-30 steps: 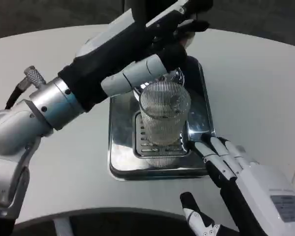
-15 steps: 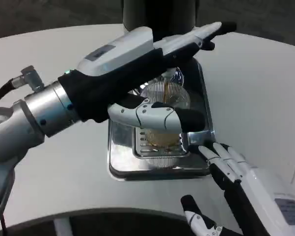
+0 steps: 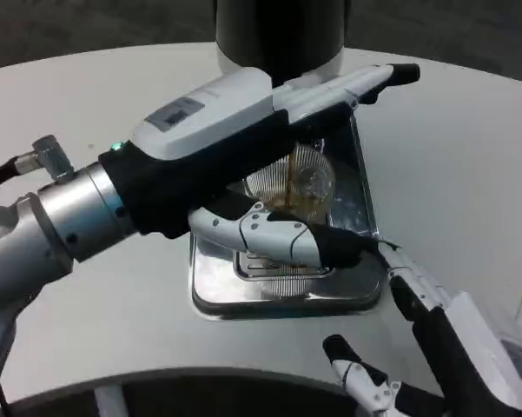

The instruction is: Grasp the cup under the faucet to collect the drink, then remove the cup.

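Glass cup [image 3: 300, 181]: ribbed, clear, brown drink inside; stands on the steel drip tray [image 3: 210, 291], below the dark dispenser [image 3: 280, 35].
Left hand [image 3: 243, 139]: reaches across the tray; fingers [image 3: 365, 82] straight past the cup's far side, thumb curled along its near side. Firm grip: no.
Right hand [image 3: 434, 321]: low at the tray's right corner, fingers spread, holding nothing.
Desk [image 3: 452, 156]: white.

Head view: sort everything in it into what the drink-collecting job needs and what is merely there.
Part of the job:
- ribbed glass cup holding amber drink
- dispenser above it
- steel drip tray
- left hand, open above the cup
- right hand, beside the tray

Merely there:
- white table
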Robot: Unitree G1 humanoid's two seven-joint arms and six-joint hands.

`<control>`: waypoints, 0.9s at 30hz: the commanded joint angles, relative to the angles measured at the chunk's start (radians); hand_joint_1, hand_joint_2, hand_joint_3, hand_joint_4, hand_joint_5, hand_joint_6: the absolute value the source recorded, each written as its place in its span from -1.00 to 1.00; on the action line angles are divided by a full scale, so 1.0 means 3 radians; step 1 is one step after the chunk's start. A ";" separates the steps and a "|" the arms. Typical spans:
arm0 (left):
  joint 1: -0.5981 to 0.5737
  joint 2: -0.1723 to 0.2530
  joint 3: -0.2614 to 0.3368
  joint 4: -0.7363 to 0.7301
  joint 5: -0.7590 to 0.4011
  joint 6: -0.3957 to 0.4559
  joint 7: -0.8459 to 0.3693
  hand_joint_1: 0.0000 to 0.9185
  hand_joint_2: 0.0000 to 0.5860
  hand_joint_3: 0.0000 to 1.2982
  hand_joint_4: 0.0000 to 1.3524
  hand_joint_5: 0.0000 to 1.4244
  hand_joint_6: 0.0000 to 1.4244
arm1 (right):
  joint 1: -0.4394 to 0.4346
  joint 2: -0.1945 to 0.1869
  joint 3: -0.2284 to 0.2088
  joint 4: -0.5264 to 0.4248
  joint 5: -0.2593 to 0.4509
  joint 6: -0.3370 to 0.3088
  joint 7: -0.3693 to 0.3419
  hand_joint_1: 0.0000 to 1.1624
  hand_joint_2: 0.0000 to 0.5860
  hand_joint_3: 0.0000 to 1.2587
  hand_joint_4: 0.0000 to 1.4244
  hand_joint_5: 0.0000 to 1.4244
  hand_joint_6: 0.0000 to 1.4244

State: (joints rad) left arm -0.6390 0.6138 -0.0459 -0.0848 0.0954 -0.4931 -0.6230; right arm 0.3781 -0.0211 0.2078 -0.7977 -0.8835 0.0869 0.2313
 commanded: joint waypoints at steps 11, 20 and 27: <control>0.0104 0.0047 -0.0058 -0.0132 0.0095 -0.0006 0.0014 -1.00 -0.58 -0.96 -1.00 -0.88 -0.94 | -0.0869 0.0094 -0.0186 0.0693 0.0345 0.0494 -0.0209 0.15 -0.14 -1.00 -1.00 -1.00 -0.86; 0.0106 0.0046 -0.0045 -0.0134 0.0097 0.0019 0.0039 -1.00 -0.58 -0.95 -1.00 -0.87 -0.93 | -0.1421 0.0243 -0.0159 0.1305 0.0577 0.0578 -0.0629 0.17 -0.22 -1.00 -1.00 -1.00 -0.89; 0.0144 0.0082 -0.0012 -0.0143 0.0074 0.0030 0.0035 -1.00 -0.56 -0.95 -1.00 -0.87 -0.93 | -0.1713 0.0183 -0.0188 0.1604 0.0773 0.0542 -0.0793 0.12 -0.33 -1.00 -1.00 -1.00 -0.95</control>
State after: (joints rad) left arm -0.6267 0.6189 -0.0476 -0.1163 0.1215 -0.4829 -0.5999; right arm -0.1152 0.0398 0.1581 -0.3392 -0.6727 0.2539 0.0180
